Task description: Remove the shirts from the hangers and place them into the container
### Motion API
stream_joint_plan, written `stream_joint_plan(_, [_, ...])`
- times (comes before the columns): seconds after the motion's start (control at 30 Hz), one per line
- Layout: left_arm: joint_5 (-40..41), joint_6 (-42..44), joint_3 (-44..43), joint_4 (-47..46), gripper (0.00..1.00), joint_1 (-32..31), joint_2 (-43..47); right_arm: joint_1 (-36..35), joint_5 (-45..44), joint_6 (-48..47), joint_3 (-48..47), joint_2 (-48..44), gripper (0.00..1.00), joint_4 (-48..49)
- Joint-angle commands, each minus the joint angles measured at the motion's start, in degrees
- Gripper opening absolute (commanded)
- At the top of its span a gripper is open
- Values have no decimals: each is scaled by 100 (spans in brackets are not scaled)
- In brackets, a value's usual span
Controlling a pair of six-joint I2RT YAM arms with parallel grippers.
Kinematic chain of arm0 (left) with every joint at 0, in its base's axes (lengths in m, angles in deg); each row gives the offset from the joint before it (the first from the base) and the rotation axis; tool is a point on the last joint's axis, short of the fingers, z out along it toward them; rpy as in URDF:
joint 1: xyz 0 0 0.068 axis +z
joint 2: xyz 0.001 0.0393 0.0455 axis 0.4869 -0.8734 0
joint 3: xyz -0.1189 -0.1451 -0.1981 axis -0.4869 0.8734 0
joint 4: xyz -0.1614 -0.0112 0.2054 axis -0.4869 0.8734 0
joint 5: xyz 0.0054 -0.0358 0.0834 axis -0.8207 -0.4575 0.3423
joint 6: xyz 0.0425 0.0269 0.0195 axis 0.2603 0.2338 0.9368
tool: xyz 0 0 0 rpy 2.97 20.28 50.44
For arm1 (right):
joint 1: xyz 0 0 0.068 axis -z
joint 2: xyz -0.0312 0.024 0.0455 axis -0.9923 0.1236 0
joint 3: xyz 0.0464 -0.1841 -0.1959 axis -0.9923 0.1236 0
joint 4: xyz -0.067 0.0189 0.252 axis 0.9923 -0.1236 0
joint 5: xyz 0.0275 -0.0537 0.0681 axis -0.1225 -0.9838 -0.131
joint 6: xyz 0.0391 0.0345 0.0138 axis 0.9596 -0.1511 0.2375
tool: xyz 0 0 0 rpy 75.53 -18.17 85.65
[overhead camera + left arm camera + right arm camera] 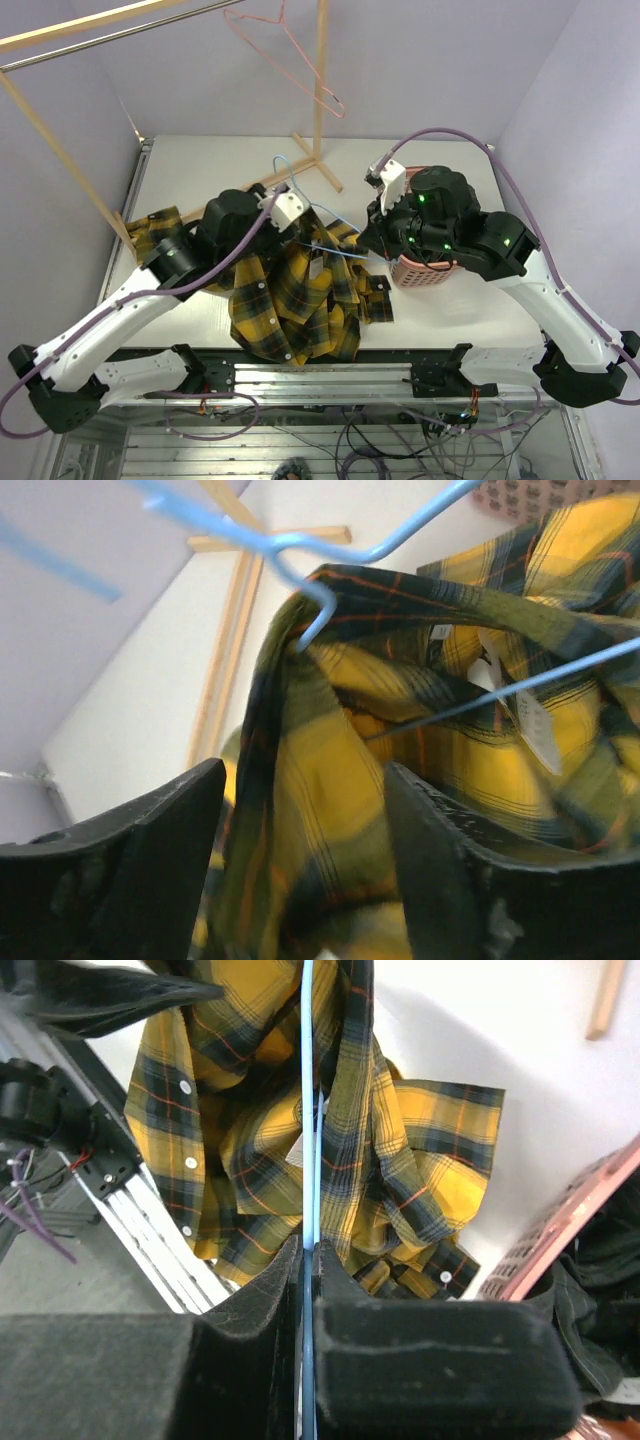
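Right gripper [308,1252] clamped on light blue hanger [307,1110] wire. Left gripper [305,780] spread wide, yellow-and-black plaid shirt [480,750] fabric hanging between its fingers.

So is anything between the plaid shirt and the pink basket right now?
Nothing lies on the table between them. But the blue hanger, clamped by the right gripper, is still inside the plaid shirt, and that arm overhangs the basket.

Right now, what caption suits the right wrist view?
Right tool shut on the blue hanger, plaid shirt on both sides.
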Motion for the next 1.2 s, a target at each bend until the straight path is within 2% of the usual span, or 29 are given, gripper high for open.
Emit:
stream_joint_plan(0.0, [-86, -530, 258, 11, 88, -20, 846, 19, -623, 235, -118, -69, 0, -101])
stream_joint_plan(0.03, [-74, -582, 320, 81, 95, -20, 1031, 15, -631, 239, -96, -64, 0, -112])
stream_joint_plan(0.07, [-70, -619, 372, 164, 96, -14, 1211, 13, -617, 246, -85, -74, 0, -102])
stream_joint_plan(0.3, [297, -860, 598, 614, 100, -25, 2125, 10, -408, 329, -526, -24, 0, -161])
stream_joint_plan(0.63, [1142, -1340, 1449, 74, 100, -20, 3228, 14, -292, 256, -2809, 622, 0, -817])
stream_joint_plan(0.67, [1202, -1361, 1530, -10, 93, -19, 3334, 14, -313, 248, -2969, 705, 0, -829])
stream_joint_plan(0.77, [1285, -1402, 1766, -243, 60, -23, 3614, 14, -263, 273, -3322, 935, 0, -863])
stream_joint_plan(0.83, [1290, -1393, 1874, -388, 34, -20, 3762, 14, -182, 277, -3134, 897, 0, -583])
stream_joint_plan(0.9, [1383, -1416, 1994, -528, 19, -22, 3840, 14, -307, 214, -2811, 797, 0, -87])
stream_joint_plan(0.97, [1461, -1444, 2155, -753, 12, -20, 3891, 14, -542, 100, -2454, 713, 0, 568])
stream_joint_plan(1.07, [1429, -1475, 2400, -1036, 11, -16, 3884, 14, -974, -139, -2028, 744, 0, 1543])
stream_joint_plan(1.17, [1389, -1546, 2593, -1190, 12, -21, 3793, 14, -1443, -352, -2054, 1033, 0, 2304])
